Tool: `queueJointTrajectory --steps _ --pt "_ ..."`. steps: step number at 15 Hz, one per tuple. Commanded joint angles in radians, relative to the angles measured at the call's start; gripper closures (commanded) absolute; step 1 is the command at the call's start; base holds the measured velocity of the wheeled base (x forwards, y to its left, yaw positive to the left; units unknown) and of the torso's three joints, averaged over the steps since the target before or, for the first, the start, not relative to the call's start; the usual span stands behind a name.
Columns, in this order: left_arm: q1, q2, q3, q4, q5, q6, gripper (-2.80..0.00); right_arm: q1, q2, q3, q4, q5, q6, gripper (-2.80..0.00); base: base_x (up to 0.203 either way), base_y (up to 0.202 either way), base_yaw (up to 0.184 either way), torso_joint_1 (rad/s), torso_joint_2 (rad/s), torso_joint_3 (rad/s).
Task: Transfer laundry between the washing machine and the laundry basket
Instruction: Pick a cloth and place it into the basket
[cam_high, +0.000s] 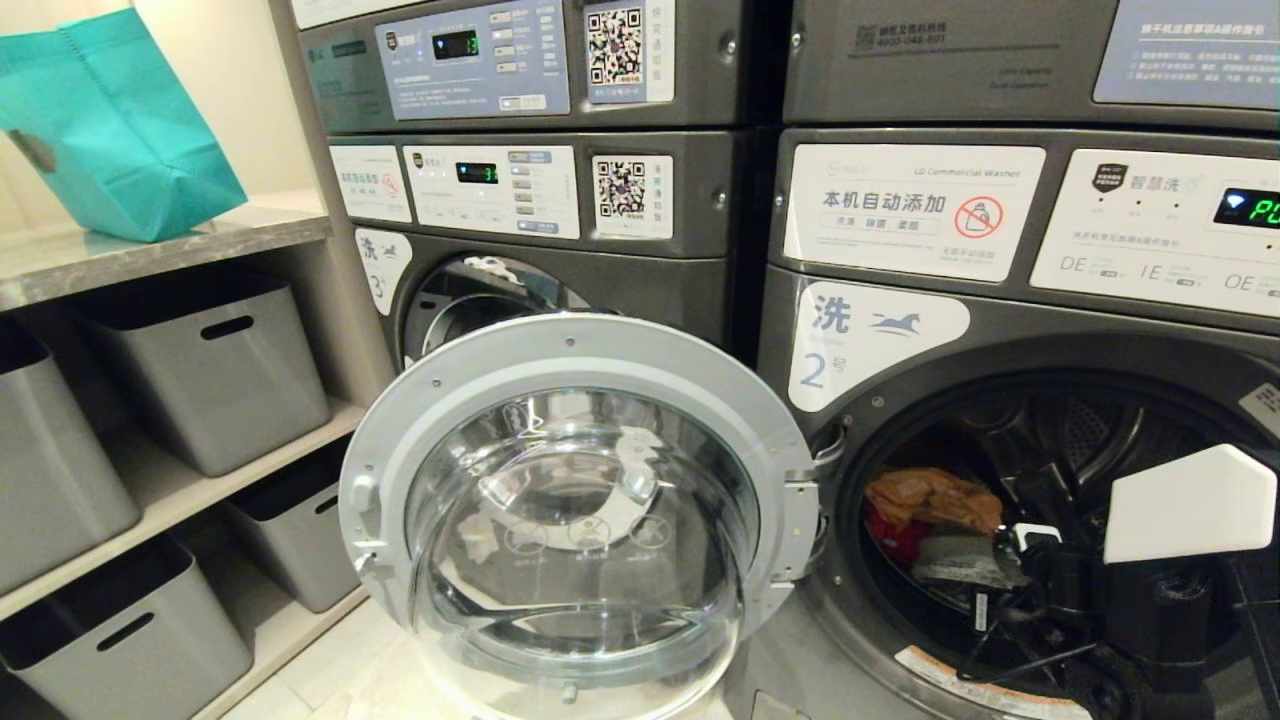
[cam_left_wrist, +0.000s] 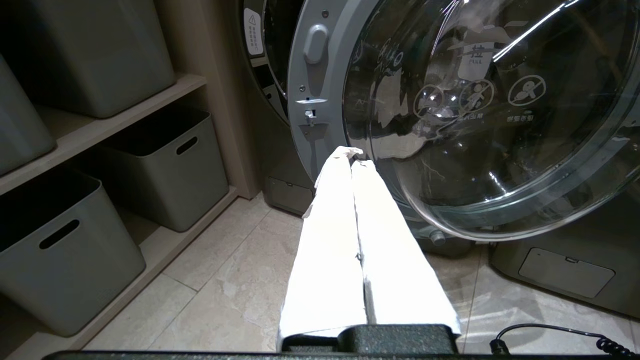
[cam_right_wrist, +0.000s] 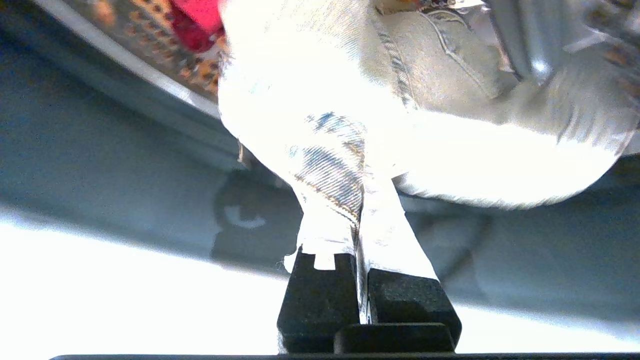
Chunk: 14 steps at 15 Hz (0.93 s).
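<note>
Right tool (cam_right_wrist: 357, 235) is what I am working with: its white fingers are pressed together, and in the right wrist view a pale denim garment (cam_right_wrist: 440, 95) bunches directly beyond the tips. Fabric crowds against the fingertips, so I read it as pinched on that cloth, though the glare keeps me from being sure how much is caught. In the head view the right arm's white shell sits at the lower right of the frame, reaching into the round mouth of the dark grey front-loading washing machine marked 2 (cam_high: 1000, 330).

The laundry lies inside that drum, ahead of the tool and toward the frame's lower centre: a crumpled orange-brown cloth (cam_high: 930, 495) on top, a red piece (cam_high: 895, 540) under it, a grey one (cam_high: 960, 560) nearest the tool. The pile has no clear long axis; it is a loose heap, soft and likely to drag its neighbours along.

I judge the coming move as a straight pull back out through the door opening. Grey bins that could serve as laundry baskets show on the shelves at the left in the head and left wrist views.

Left tool (cam_left_wrist: 356, 165) is parked low, fingers pressed together on nothing, pointing at the open glass-and-silver round door (cam_left_wrist: 480, 115). The right arm is far nearer the laundry.
</note>
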Motion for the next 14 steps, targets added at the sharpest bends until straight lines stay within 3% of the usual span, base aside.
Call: queueJointTrajectory --steps 1,6,14 --pt "0.000 0.001 0.000 0.001 -0.001 0.000 0.00 0.026 -0.146 0.166 -0.035 -0.011 0.035 0.00 0.000 0.000 0.000 0.000 0.00 0.000" --pt "0.000 0.001 0.000 0.001 0.000 -0.003 0.00 0.030 -0.354 0.449 -0.043 0.035 0.071 0.00 0.000 0.000 0.000 0.000 0.00 0.000" --pt "0.000 0.001 0.000 0.000 0.006 -0.006 0.00 0.030 -0.596 0.468 -0.044 0.078 0.041 0.00 0.000 0.000 0.000 0.000 0.00 0.000"
